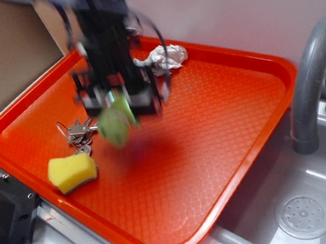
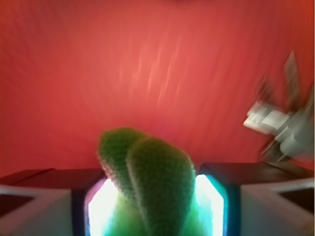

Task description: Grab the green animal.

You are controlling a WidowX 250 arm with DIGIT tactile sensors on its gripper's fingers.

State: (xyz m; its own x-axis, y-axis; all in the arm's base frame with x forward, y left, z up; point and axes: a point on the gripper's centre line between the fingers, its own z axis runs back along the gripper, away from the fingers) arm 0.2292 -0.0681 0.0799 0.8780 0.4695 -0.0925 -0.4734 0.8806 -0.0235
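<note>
Green animal [image 1: 116,124]: gripper [image 2: 153,196] is clamping its fuzzy body on both sides and holding it above the orange tray [image 1: 226,121]. Grab appearing complete; nothing remaining.

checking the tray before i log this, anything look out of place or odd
Nothing is spilled or broken. The odd bits: a bunch of keys lies loose on the orange tray beside the yellow sponge, and a crumpled white cloth sits by the far rim. The green animal hangs in the end effector, clear of the tray.
</note>
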